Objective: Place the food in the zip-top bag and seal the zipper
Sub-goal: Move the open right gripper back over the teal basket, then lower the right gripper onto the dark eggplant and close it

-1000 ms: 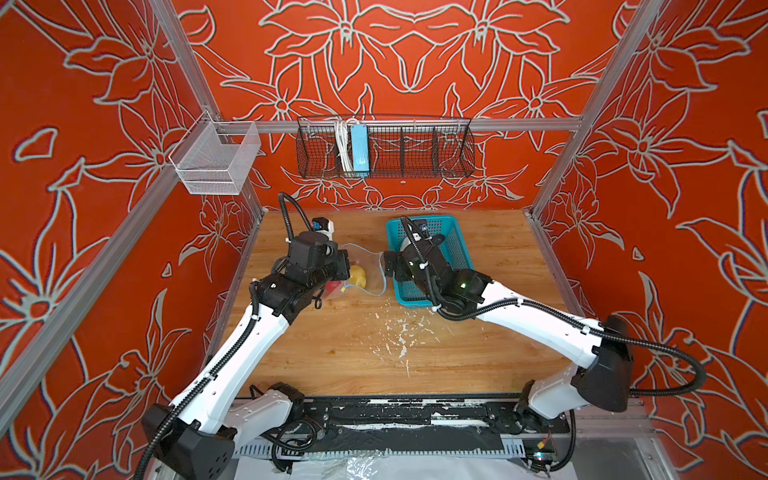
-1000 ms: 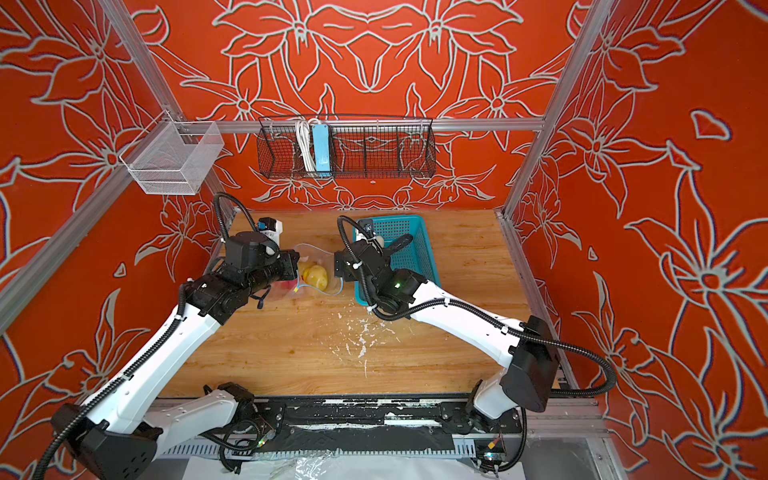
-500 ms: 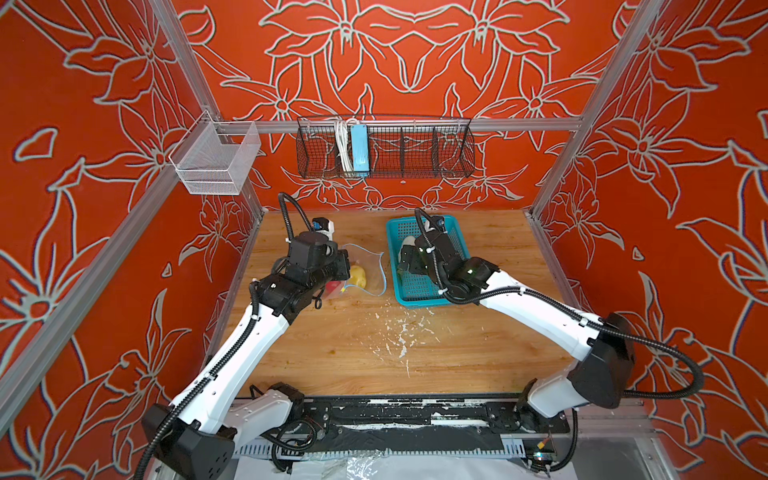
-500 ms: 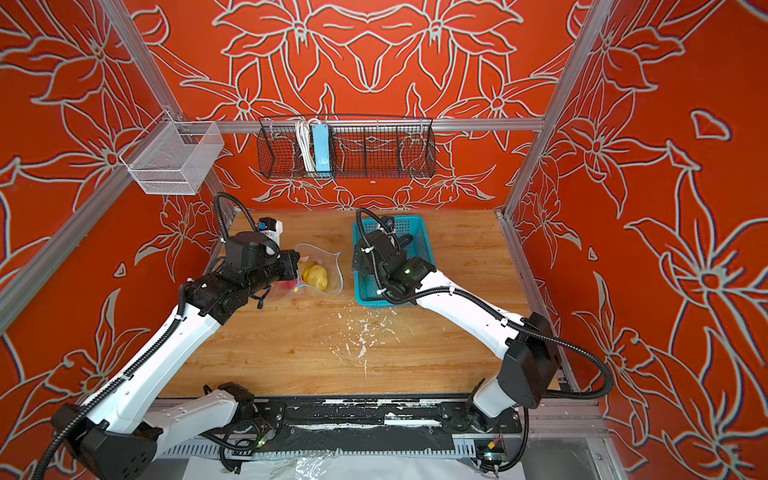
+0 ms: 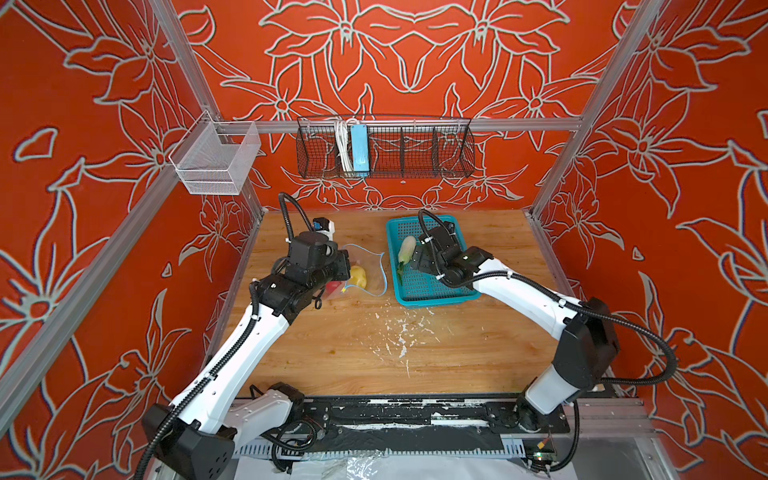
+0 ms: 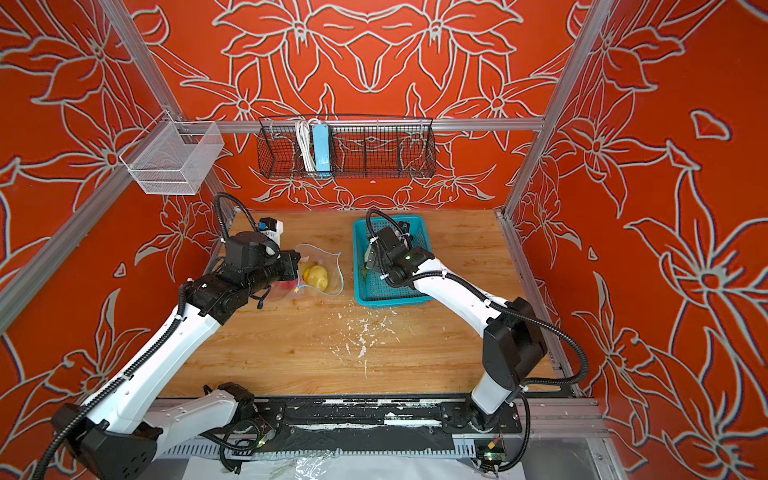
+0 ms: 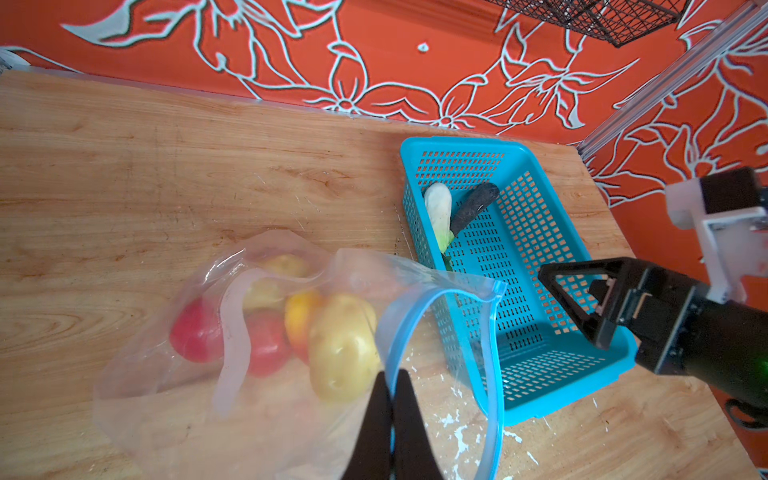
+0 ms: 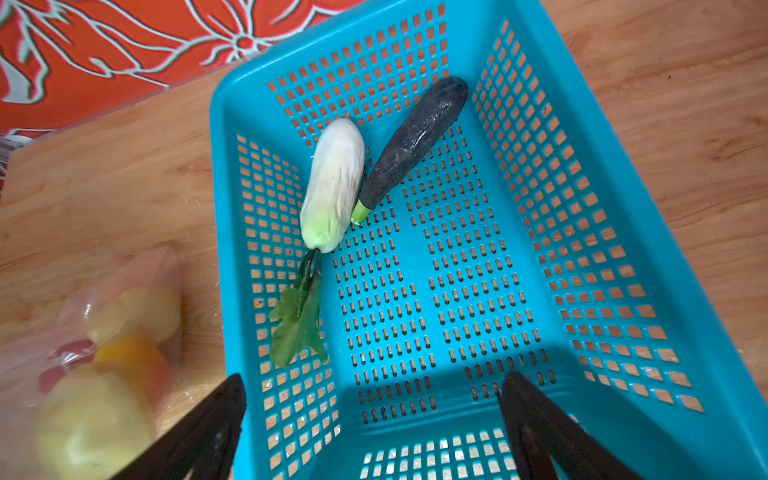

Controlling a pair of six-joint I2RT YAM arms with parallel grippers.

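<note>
While your left gripper (image 7: 390, 376) pinches the mouth of the zip-top bag (image 7: 158, 399), your right gripper (image 8: 374, 378) hangs spread over the teal basket (image 5: 432, 297), right of centre in both top views

No readable text, brand, number or sign in any view. None legible on the white patch (image 7: 232, 332) of the zip-top bag (image 7: 166, 395) — none on the light-blue box (image 5: 359, 147) in the wire rack (image 5: 415, 153), too small to tell.

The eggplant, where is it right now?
In the right wrist view the eggplant lies inside the teal basket, right of the bag, its stem end close beside the white-green leafy vegetable.
</note>
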